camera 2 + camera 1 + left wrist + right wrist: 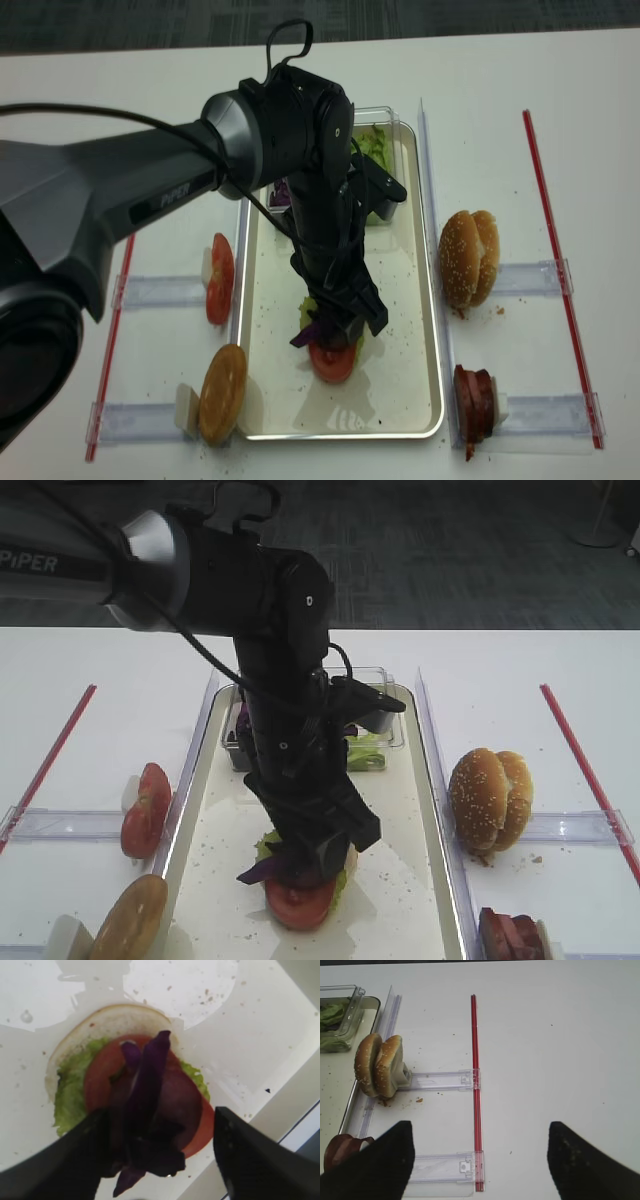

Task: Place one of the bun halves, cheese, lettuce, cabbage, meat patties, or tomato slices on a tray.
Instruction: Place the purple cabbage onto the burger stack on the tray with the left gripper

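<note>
Left pincer [157, 1155] wide over cabbage [147, 1110] laid on the tomato slice [195, 1115], tray's [420, 880] near edge; next, lift clear

The white table [560, 120] carries the tray [410, 330] at its middle, with clear plastic rails [530, 277] and two thin red strips [556, 262] lying on either side. To the right of the tray, the sesame bun halves [468, 258] and meat patties [474, 404] stand on edge. To the left are tomato slices [220, 278] and another bun half [223, 392].
</note>
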Controlling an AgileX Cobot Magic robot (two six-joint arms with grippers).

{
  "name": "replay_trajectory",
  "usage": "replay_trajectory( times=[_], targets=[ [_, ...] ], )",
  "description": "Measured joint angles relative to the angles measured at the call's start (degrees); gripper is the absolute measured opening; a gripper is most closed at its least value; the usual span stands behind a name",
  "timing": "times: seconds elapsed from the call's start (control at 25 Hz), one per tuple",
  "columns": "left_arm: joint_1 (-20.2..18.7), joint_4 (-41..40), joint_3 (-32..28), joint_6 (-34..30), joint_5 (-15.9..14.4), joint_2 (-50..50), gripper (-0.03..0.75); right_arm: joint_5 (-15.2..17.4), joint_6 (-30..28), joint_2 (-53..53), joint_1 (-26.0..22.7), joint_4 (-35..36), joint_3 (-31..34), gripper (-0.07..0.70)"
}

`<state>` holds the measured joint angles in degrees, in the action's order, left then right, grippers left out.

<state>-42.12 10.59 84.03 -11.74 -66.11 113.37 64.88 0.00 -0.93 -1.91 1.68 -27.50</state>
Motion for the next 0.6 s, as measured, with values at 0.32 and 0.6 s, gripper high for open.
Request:
replay_trajectory(
  times=[0.32,0.6],
  targets=[
    [0.00,-0.36,0.00,0.00,-1.23,0.00,0.516,0.00,0.00,0.00,0.00,0.00,0.00,0.571],
    [0.00,-1.36,0.00,0.00,-1.31,0.00,0.526,0.00,0.00,0.00,0.00,0.00,0.00,0.571]
  ],
)
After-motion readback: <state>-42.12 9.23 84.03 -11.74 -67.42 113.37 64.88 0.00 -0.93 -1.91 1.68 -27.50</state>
